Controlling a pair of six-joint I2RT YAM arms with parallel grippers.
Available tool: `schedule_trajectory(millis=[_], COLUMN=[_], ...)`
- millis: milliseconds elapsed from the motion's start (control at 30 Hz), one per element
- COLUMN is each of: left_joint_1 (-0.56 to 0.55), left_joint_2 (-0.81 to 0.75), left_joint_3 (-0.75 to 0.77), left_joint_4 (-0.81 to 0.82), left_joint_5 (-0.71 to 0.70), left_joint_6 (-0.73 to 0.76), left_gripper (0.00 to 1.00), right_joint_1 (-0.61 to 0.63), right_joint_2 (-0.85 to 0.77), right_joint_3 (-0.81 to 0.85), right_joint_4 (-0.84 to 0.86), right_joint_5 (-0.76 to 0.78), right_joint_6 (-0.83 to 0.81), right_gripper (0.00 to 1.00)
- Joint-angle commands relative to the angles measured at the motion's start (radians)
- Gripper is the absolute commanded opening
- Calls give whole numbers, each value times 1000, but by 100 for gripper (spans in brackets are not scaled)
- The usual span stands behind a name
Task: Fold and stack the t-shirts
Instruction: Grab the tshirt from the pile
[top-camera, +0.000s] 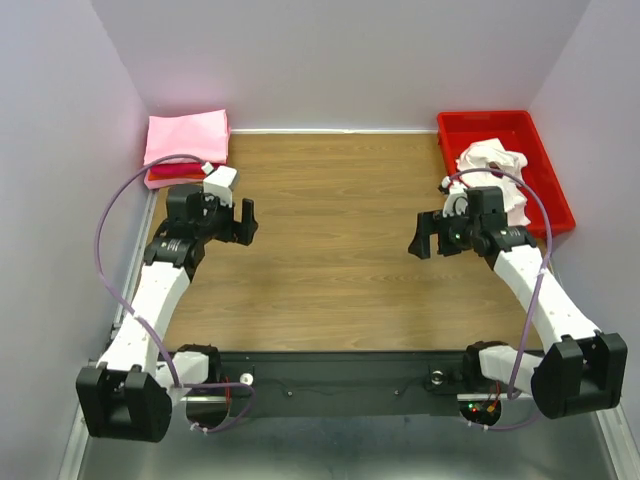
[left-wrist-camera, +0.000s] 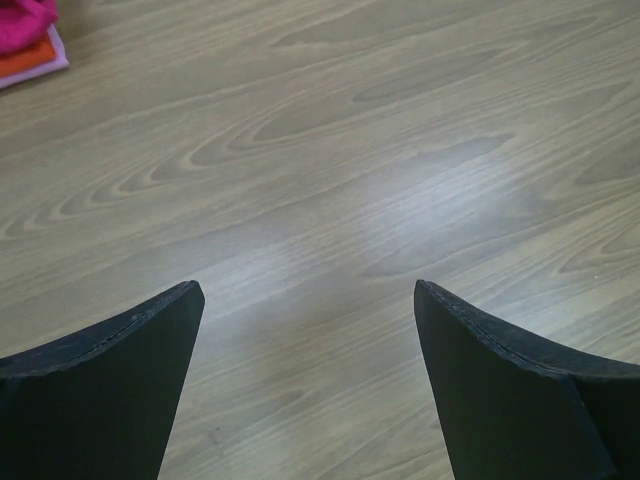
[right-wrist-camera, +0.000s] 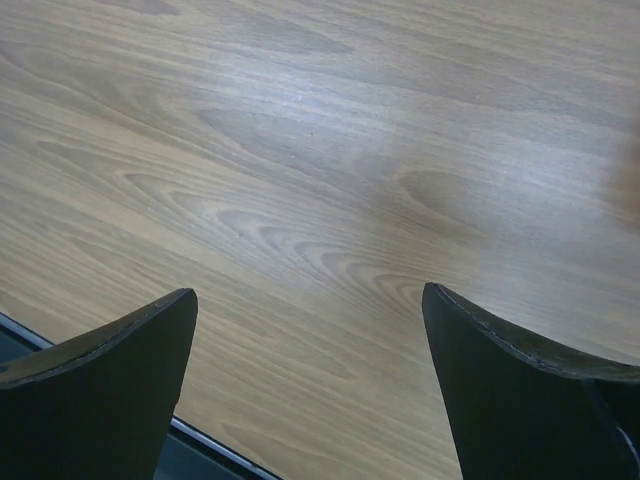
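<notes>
T-shirts (top-camera: 187, 140) on wood-grain table (top-camera: 330, 260) between pale walls (top-camera: 330, 60)

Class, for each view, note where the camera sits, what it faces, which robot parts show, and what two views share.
Top external: above and behind the bases, looking down on the table; both arms, left gripper and right gripper show.
Left wrist: on the left wrist, facing the wood; its two spread fingers show.
Right wrist: on the right wrist, facing wood and a table edge; its spread fingers show.
Shared: top external and left wrist both show the folded t-shirts.
</notes>
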Motion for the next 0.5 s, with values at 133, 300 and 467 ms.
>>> schedule_trajectory(millis=[133,300,467], left_joint_1=[2,2,3], left_joint_2=[178,283,304], left_joint_3=[215,321,337], left_joint_4=[-2,-19,5], left_joint_5=[-92,-87,-92], left_joint_6=[-9,-12,-5], left_gripper=[99,99,99], right_joint_1=[-40,-180,-310], right_joint_2=[144,338,520], right_joint_3=[316,498,665], right_joint_4=[-65,-85,-90], right_joint_5=[146,149,179], right_joint_6=[-105,-159,-205], right_gripper=[100,100,100])
